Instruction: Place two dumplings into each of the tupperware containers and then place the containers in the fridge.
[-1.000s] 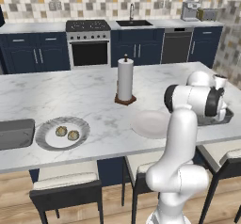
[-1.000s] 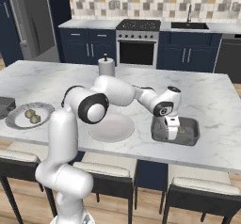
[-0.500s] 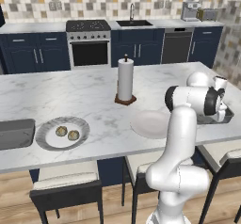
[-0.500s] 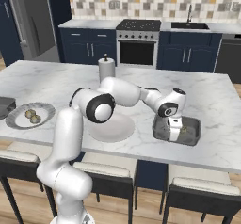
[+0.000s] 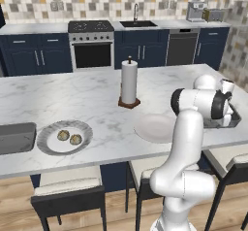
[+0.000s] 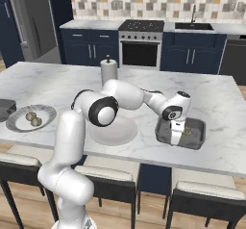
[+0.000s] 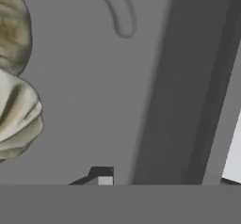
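1. The gripper [image 6: 177,137] is lowered into the tupperware container [image 6: 197,140] at the right-hand end of the marble island counter [image 6: 57,79], at the container's near-left part in the right base view.
2. The fingers are apart: in both base views the arm and hand cover the fingers, but the hand view shows both dark tips, one on each side of the container's wall.
3. A dumpling [image 6: 187,132] lies on the floor of this container, just beside the gripper on its right in the right base view.
4. In the hand view, two crinkled tan dumplings [image 7: 14,110] lie side by side at the left edge on the grey container floor; the raised rim runs down the right side.
5. The second tupperware container [image 5: 17,138] sits at the opposite end of the counter, well apart from the first.
6. Just beside it stands a round grey plate [image 5: 51,147] with two dumplings [image 5: 69,138] lying next to each other at its centre.
7. A pale round plate [image 5: 152,128] lies on the counter between the two containers, near the arm.
8. A paper towel roll [image 5: 129,82] stands upright on a brown base behind that plate.
9. The oven [image 5: 92,50] and the sink [image 5: 138,24] are set in the navy cabinet row along the back wall.
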